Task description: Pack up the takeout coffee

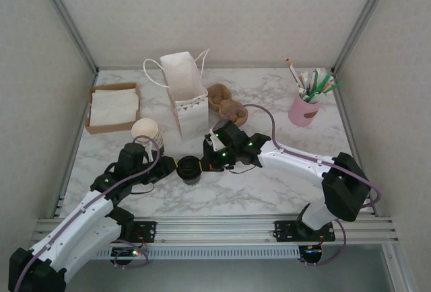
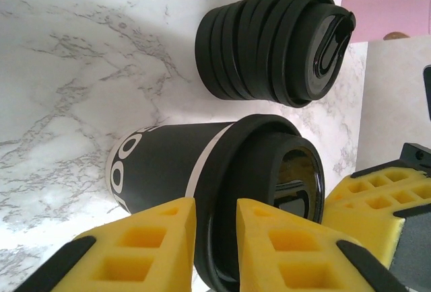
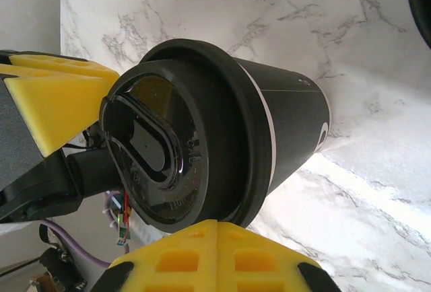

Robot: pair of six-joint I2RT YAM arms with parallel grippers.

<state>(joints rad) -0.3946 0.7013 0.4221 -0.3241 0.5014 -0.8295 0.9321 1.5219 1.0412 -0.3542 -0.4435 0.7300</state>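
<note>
Coffee cup (image 1: 189, 169) stands upright on the table (image 1: 269, 191), in front of the paper bag (image 1: 183, 97), on the arms' side of it, between both grippers. Dark wall, black lid on. Not in the bag yet.

Left gripper (image 2: 215, 245): fingers a narrow gap apart, not closed on anything, both tips at the near side of the lid. No grip on the cup yet.

Right gripper (image 3: 217, 257): pads closed together, nothing between them, tips at the lid's edge opposite the left one. Touching or just beside, can't tell.

Spare lid stack (image 2: 269, 43) sits just beside the cup. Stack of cream cups (image 1: 146, 132) is left of the bag, near the left arm.

Step, as I judge it: seat the lid and get a hold before the lift.
- Check the lid is seated all round, since a rim pinch may pop it off.
- Better to grip the wall below the lid.
- Move the right gripper clear first.
- Lift straight up, keep the cup level, clear the bag's top edge and handles, then lower into the opening.
- Don't nudge the bag, it looks light.
</note>
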